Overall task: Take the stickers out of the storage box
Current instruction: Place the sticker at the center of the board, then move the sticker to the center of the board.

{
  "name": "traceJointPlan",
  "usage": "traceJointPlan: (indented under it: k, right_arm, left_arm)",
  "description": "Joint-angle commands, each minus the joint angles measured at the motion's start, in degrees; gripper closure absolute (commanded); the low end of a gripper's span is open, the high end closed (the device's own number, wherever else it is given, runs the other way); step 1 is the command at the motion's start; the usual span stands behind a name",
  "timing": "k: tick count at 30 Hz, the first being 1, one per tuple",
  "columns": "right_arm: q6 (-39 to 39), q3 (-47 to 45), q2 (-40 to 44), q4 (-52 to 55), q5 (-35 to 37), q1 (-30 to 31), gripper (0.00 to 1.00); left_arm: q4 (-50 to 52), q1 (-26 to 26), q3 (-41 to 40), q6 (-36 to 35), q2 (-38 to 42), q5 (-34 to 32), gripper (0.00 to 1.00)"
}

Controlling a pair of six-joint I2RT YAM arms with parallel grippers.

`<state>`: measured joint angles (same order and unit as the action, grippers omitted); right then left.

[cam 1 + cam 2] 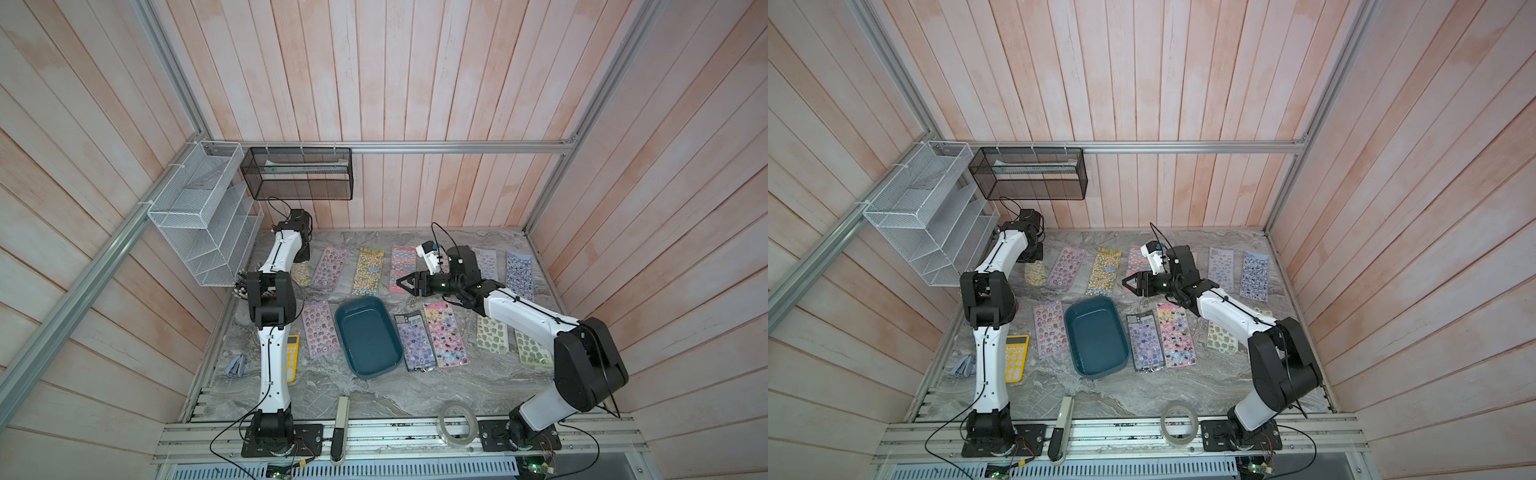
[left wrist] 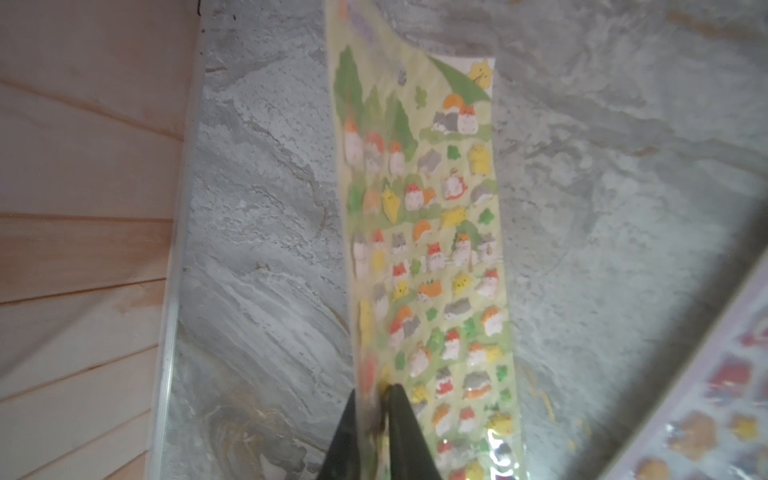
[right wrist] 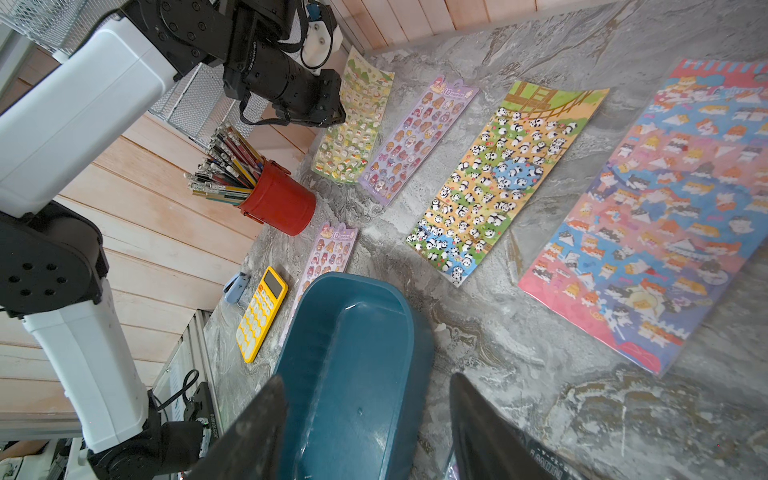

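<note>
The shallow dark teal plastic storage box [image 1: 369, 338] lies empty at the middle of the grey marble-patterned bench [image 1: 415, 390]. Around it the stickers [image 1: 367, 272], long sleeved sheets of tiny cartoon animals in pink, purple, yellow, green and blue, lie flat in two rows. The right hand [image 3: 368, 377] hangs spread wide near the box's far end. The left hand [image 2: 376, 395] is nearly closed about the edge of a yellow-green hamster sheet [image 2: 449, 249]; whether it grips, I cannot tell.

Robot lab cell, aluminium frame [image 1: 415, 146], plank walls [image 1: 415, 75], marble-look tabletop [image 1: 395, 395]
</note>
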<state>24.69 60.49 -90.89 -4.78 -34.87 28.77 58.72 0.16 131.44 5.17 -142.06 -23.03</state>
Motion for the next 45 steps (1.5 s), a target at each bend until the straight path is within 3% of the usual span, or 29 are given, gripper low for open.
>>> traceJointPlan:
  k: [1, 7, 12, 16, 18, 25, 26, 28, 30, 37, 45]
  right_arm:
    - [0.2, 1.4, -1.0, -1.3, -1.2, -0.2, 0.37]
    - [0.4, 1.3, -1.2, -1.4, -1.2, -0.2, 0.37]
    - [0.5, 1.3, -1.2, -1.5, -1.5, -0.2, 0.37]
    - [1.2, 0.9, -1.1, -2.1, -1.3, -0.2, 0.37]
    - [1.7, 1.0, -1.2, -2.3, -2.0, -0.2, 0.37]
    - [1.9, 0.8, -0.7, -2.6, -2.5, -0.2, 0.41]
    - [1.9, 0.4, -0.3, -3.0, -2.8, -0.2, 0.44]
    - [1.8, -1.0, 0.5, -4.1, -2.8, -0.2, 0.49]
    - [1.6, -1.5, 0.5, -4.3, -3.1, -0.2, 0.53]
    - [0.9, -1.1, -0.2, -3.8, -4.6, -0.2, 0.72]
    - [0.6, -0.6, -1.4, -3.5, -4.9, -0.2, 0.75]
  left_arm:
    - [-0.2, 0.1, -0.9, -0.4, -0.7, -3.7, 0.68]
    - [0.0, -0.5, -0.2, -0.4, -0.2, -5.9, 0.59]
    - [0.2, -2.9, -0.8, 0.3, 1.5, -5.5, 0.59]
    - [0.1, -6.1, -1.3, 1.3, 3.3, -2.3, 0.57]
    - [0.3, -7.3, -1.2, 3.1, 3.8, 2.3, 0.53]
    - [-1.9, -8.1, -6.0, 8.5, 4.7, 8.1, 0.53]
    - [-2.4, -8.1, -6.9, 9.1, 4.9, 8.1, 0.58]
    - [-2.9, -8.0, -7.8, 10.0, 5.0, 8.4, 0.80]
    - [-3.6, -7.6, -8.9, 11.3, 5.3, 9.1, 0.90]
    - [-8.4, -5.1, -15.7, 15.6, 7.8, 12.9, 0.99]
    - [-11.0, -3.5, -22.6, 18.4, 10.7, 14.4, 0.99]
